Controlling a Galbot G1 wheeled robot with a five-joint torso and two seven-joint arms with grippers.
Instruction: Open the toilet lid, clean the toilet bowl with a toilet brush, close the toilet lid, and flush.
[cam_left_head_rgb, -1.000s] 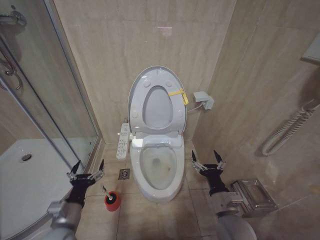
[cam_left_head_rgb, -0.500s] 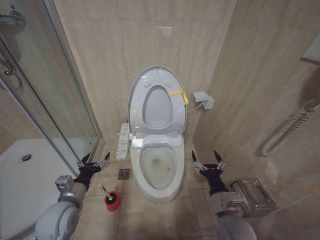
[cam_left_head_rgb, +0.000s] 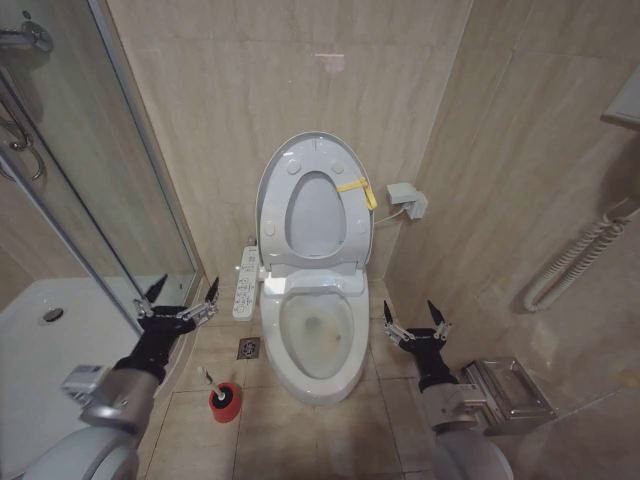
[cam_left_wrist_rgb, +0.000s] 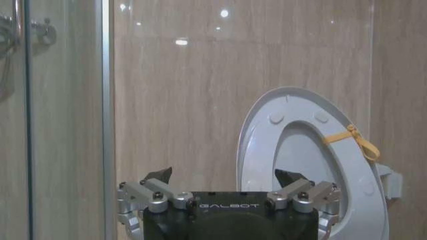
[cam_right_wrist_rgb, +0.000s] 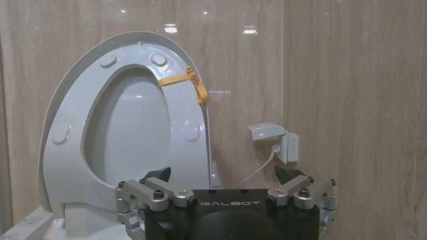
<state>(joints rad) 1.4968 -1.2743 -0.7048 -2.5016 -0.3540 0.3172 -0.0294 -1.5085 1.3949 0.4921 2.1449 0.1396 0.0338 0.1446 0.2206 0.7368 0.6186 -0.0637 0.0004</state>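
1. We see the toilet lid (cam_left_head_rgb: 275, 185) standing upright against the beige marbled wall tiles, a glossy white plastic oval with round bumpers on its underside.
2. The ring-shaped seat (cam_left_head_rgb: 352, 222) is raised against the lid, and a yellow strap (cam_left_head_rgb: 357, 188) loops around its rim.
3. Below them the toilet bowl (cam_left_head_rgb: 318, 332) lies open, a smooth white ceramic basin with faint brown staining inside.
4. The toilet brush (cam_left_head_rgb: 211, 378) sits in its red cylindrical holder (cam_left_head_rgb: 226, 401) on the floor tiles, left of the bowl, its thin pale handle tilted.
5. Our left gripper (cam_left_head_rgb: 178, 298) hovers by the glass shower door (cam_left_head_rgb: 95, 200), above the brush and apart from it, its dark pointed fingers spread wide and holding nothing.
6. Our right gripper (cam_left_head_rgb: 416, 318) waits to the right of the bowl, fingers likewise spread wide and empty.
7. A white remote panel (cam_left_head_rgb: 245, 282) hangs beside the bowl on its left.
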